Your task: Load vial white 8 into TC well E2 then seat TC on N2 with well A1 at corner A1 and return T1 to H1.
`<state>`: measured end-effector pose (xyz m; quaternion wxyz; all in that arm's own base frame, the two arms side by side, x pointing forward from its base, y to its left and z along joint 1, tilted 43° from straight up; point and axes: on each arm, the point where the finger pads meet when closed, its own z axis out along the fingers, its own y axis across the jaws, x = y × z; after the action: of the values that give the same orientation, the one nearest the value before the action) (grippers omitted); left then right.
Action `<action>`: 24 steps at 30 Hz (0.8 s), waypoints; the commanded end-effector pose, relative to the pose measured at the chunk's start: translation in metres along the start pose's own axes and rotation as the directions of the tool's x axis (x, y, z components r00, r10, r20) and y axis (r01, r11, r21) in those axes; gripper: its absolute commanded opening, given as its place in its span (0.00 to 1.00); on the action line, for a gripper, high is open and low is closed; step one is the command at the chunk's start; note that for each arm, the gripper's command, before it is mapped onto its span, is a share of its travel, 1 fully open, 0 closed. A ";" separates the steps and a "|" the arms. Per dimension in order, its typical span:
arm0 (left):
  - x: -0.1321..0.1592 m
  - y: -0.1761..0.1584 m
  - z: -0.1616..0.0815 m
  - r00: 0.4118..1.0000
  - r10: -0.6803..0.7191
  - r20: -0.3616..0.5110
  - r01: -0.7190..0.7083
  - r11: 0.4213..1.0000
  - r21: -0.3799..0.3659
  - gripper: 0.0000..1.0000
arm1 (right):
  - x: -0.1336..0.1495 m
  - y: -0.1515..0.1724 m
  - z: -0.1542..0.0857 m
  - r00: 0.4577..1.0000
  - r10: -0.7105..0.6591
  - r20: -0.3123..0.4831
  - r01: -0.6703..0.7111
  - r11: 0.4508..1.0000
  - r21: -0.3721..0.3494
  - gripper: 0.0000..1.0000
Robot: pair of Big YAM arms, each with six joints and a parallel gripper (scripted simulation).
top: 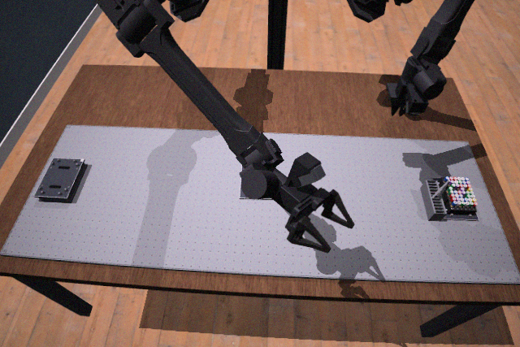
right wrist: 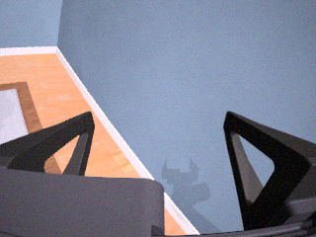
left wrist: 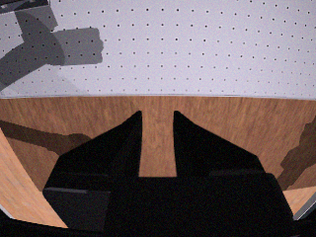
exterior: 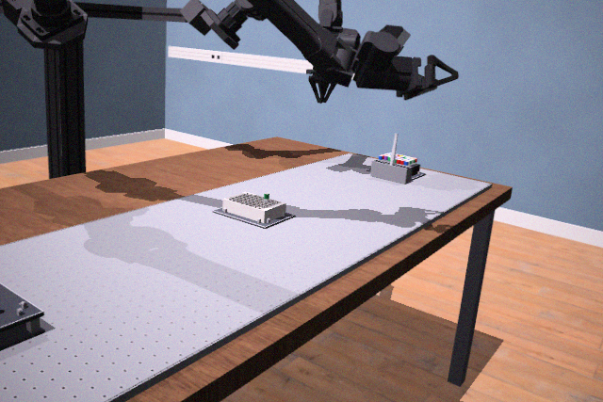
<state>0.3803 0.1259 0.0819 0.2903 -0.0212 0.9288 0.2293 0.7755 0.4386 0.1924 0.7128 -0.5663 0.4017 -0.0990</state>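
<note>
Forceps [top: 439, 189] [exterior: 394, 148]: long axis near vertical, in holder [top: 429, 209] [exterior: 389, 172] | left hand [top: 399, 114] [exterior: 321, 102] [left wrist: 158, 113]: slightly parted | right hand [top: 340, 237] [exterior: 446, 81] [right wrist: 159, 114]: spread wide

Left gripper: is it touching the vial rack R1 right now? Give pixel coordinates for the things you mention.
Apart. The top view shows the left gripper [top: 400, 113] [left wrist: 157, 118] over the brown tabletop, well away from R1 [top: 464, 210] [exterior: 415, 168] on the pale board.

White tube carrier [exterior: 253, 210] with one green cap [exterior: 266, 196], multicoloured caps [top: 461, 191] [exterior: 398, 159], brown wood-grained table [top: 167, 93] [exterior: 204, 171] [left wrist: 158, 143], pale-grey dotted mat [top: 201, 225] [exterior: 160, 324] [left wrist: 197, 49]
</note>
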 end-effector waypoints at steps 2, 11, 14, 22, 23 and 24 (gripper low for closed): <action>0.000 0.002 0.005 1.000 -0.011 -0.013 0.011 1.000 -0.001 0.24 | -0.013 -0.015 0.005 1.000 -0.011 0.020 0.011 1.000 0.023 1.00; 0.000 0.002 0.005 1.000 -0.011 -0.013 0.011 1.000 -0.001 0.24 | -0.013 -0.015 0.005 1.000 -0.011 0.020 0.011 1.000 0.023 1.00; 0.000 0.002 0.005 1.000 -0.011 -0.013 0.011 1.000 -0.001 0.24 | -0.013 -0.015 0.005 1.000 -0.011 0.020 0.011 1.000 0.023 1.00; 0.000 0.002 0.005 1.000 -0.011 -0.013 0.011 1.000 -0.001 0.24 | -0.013 -0.015 0.005 1.000 -0.011 0.020 0.011 1.000 0.023 1.00; 0.000 0.002 0.005 1.000 -0.011 -0.013 0.011 1.000 -0.001 0.24 | -0.013 -0.015 0.005 1.000 -0.011 0.020 0.011 1.000 0.023 1.00; 0.000 0.002 0.005 1.000 -0.011 -0.013 0.011 1.000 -0.001 0.24 | -0.009 -0.023 -0.004 1.000 0.021 -0.015 -0.020 1.000 0.017 1.00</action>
<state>0.3803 0.1259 0.0819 0.2903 -0.0212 0.9288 0.2293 0.7764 0.4378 0.1921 0.7119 -0.5649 0.4048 -0.1010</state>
